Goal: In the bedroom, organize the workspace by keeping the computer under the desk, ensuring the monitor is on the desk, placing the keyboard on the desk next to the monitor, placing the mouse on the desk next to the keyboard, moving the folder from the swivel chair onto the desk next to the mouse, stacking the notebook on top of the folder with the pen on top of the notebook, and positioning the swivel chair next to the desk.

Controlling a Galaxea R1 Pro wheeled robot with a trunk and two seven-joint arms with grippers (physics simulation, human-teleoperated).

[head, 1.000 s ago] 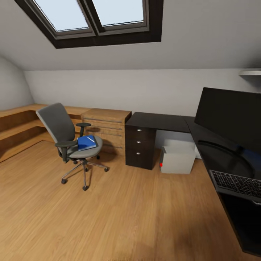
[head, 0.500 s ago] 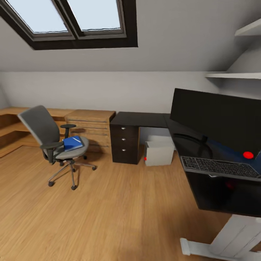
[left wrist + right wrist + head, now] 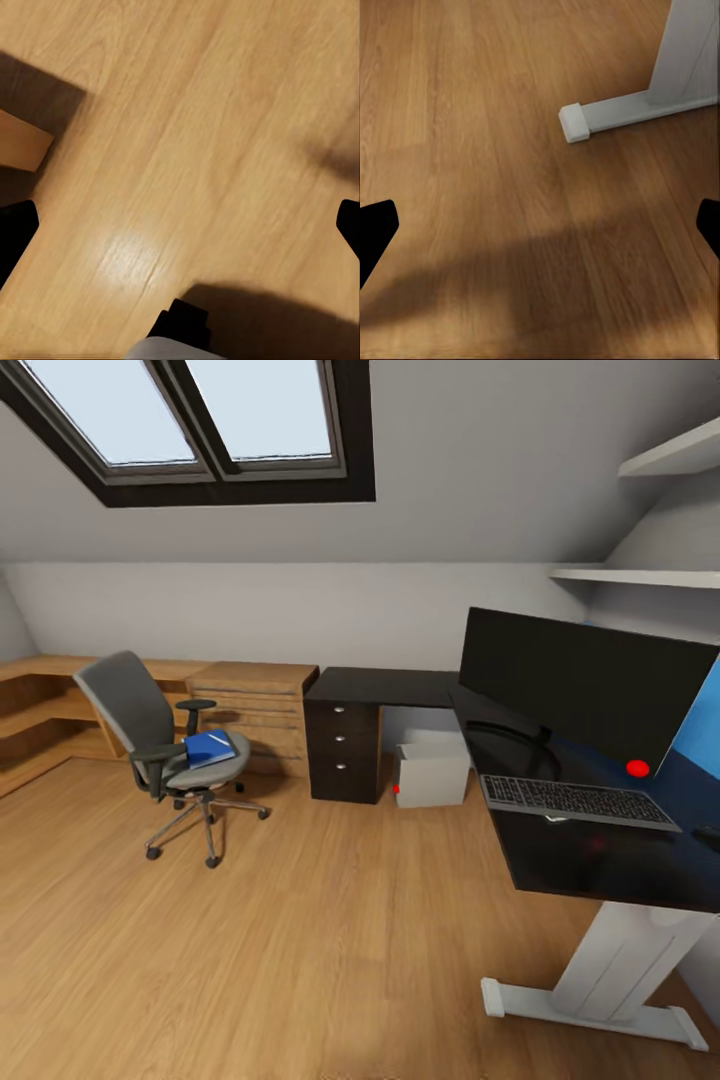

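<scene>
My left claw (image 3: 180, 225) and right claw (image 3: 540, 225) both hang spread wide over bare wood floor (image 3: 300, 960), the right one near the surface's white foot (image 3: 585, 120). On the black surface (image 3: 600, 860), the keyboard (image 3: 575, 800) lies before the monitor (image 3: 580, 690). Beneath sits the computer (image 3: 432, 775). Well apart, the chair (image 3: 165, 750) carries the folder (image 3: 208, 748).

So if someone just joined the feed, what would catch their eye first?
Probably the big black monitor on the glossy desk at right, with the keyboard in front of it. Next, the bright-blue folder lying on the seat of the swivel chair, which stands out on the wood floor at left.
</scene>
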